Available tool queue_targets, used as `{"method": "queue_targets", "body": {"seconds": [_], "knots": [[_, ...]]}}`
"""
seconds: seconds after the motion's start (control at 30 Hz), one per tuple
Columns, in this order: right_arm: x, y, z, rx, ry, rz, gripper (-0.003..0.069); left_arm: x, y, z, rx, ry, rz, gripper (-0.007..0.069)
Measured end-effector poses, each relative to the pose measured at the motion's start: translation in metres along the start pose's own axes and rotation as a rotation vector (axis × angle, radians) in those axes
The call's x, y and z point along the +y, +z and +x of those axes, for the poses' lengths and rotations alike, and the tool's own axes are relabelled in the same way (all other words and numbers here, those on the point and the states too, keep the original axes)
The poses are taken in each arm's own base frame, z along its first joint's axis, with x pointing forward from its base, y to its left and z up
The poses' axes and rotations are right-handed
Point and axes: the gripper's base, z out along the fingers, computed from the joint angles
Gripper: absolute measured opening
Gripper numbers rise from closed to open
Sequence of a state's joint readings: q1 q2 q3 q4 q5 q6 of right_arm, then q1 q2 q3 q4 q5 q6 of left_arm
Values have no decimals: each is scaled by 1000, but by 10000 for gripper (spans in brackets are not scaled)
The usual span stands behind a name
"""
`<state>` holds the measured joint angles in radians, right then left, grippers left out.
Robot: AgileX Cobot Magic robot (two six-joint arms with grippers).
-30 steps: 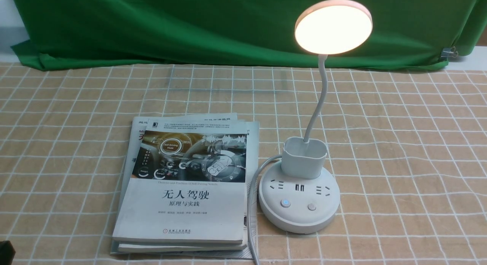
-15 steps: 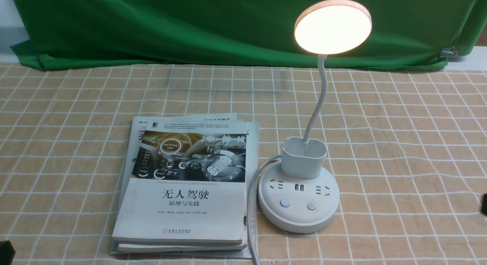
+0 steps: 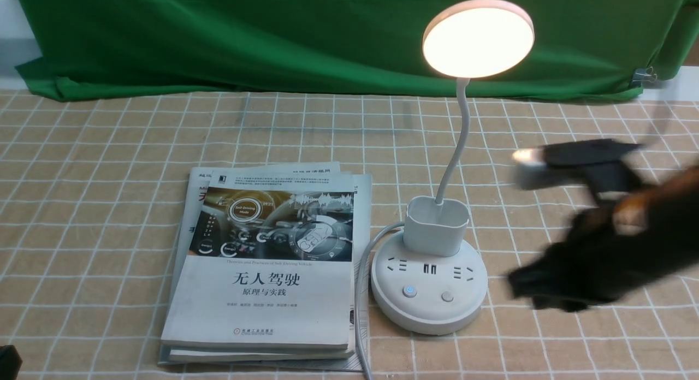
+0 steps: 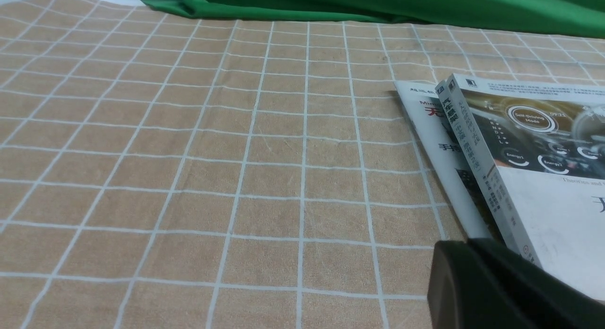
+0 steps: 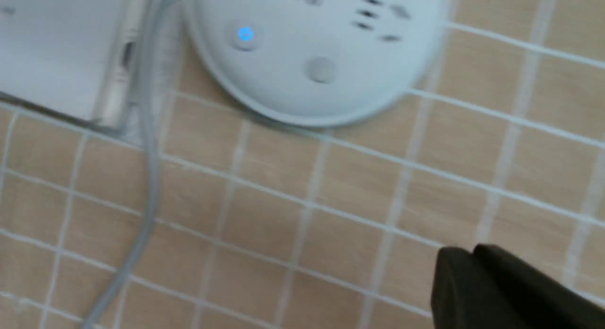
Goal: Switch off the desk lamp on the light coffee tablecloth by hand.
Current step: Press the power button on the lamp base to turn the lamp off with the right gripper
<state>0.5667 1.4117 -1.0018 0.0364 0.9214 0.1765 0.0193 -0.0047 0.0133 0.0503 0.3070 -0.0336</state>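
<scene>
Front view shows the whole desk lamp (image 3: 428, 281), its round head glowing, and from it I can follow the neck up over the base; the right wrist view catches only part of that base, with the blue-lit button and the plain one. The spine of the top book (image 4: 496, 177) is plain only from the left wrist, where the left fingers (image 4: 465, 253) sit closed together near the stack.

The lamp stands on the checked tablecloth (image 3: 306, 134) over the table, and the books lie beside it, on its left, with its grey cord (image 3: 361, 292) between. The right arm (image 3: 611, 232), blurred, hangs to the lamp's right, apart from it. Its fingers (image 5: 477, 258) are closed together with nothing between them, off the buttons' side of the base and not touching it.

The lamp is upright, its long axis rising from the base along a curved neck; the lit face of the disc looks forward and down, toward the buttons' side.
</scene>
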Motion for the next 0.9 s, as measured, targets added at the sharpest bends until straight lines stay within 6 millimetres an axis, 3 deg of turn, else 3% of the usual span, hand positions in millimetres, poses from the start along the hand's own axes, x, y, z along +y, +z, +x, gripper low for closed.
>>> {"method": "queue_targets", "body": {"seconds": [0.1, 0.23, 0.53, 0.9], "knots": [[22, 21, -19, 36, -41, -5, 39, 0, 0, 0, 0, 0, 0, 5], [31, 41, -33, 43, -43, -7, 39, 0, 0, 0, 0, 0, 0, 5], [28, 72, -47, 77, -26, 14, 39, 0, 0, 0, 0, 0, 0, 5], [26, 87, -52, 77, -26, 20, 35, 0, 0, 0, 0, 0, 0, 5]]}}
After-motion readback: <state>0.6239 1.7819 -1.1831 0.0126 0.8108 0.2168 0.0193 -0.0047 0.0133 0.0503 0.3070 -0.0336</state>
